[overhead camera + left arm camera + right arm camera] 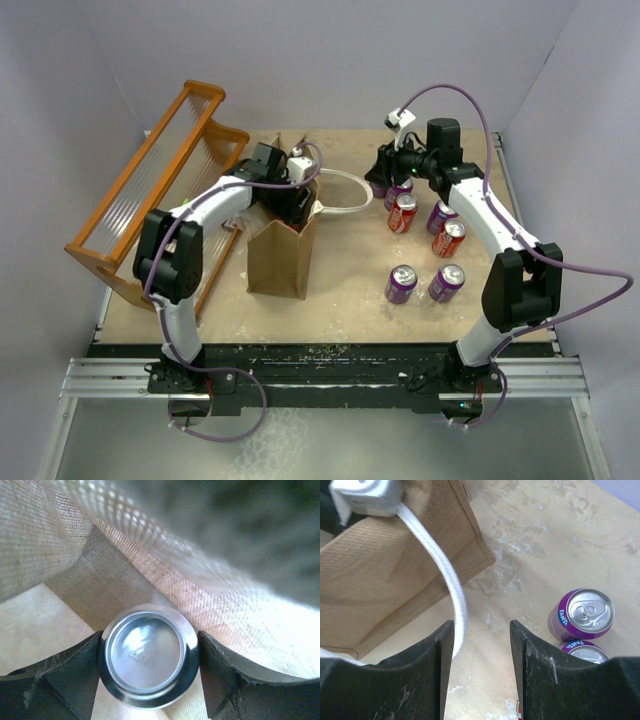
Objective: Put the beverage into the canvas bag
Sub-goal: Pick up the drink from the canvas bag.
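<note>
One can (148, 655), bare base showing no label, is clamped between the left fingers (65, 680) down inside the canvas bag (278, 255). The right fingers (555, 680) stand wide apart, holding nothing, the white handle (456, 595) just beside one. Let go tilted, the can could catch the soft wall and pull the bag over. Beyond the right fingers, two purple cans (582, 612) read "Fanta".

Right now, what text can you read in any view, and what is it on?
"FANTA": side of the purple can, right wrist view.
"FANTA", partly hidden: second purple can beside it.
Held can, base stamp: too blurred to read.
Red cans, top view: too small to read.
</note>
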You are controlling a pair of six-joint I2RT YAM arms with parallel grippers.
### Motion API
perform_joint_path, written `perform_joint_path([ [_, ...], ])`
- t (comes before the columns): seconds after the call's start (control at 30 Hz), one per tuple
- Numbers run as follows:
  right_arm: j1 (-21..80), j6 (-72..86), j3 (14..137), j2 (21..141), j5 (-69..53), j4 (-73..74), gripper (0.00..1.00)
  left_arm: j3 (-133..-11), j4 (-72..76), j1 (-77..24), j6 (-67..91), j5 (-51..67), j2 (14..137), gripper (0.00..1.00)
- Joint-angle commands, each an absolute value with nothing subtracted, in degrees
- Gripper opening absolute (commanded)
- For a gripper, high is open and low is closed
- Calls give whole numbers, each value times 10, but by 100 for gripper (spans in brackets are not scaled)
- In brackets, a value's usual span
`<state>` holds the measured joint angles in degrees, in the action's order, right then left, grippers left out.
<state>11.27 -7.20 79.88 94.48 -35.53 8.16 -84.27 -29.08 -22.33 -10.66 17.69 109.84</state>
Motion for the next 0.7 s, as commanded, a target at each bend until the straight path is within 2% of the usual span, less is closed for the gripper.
perform_joint_path([
  [0.0,119,-75,838,940,-370,57,50,-890,-370,-202,-208,290,1029,0],
  [0.23,124,-75,852,946,-376,58,49,-941,-484,-198,-254,345,1019,0],
  [0.67,154,-58,909,963,-427,44,49,-989,-523,-189,-367,309,931,0],
])
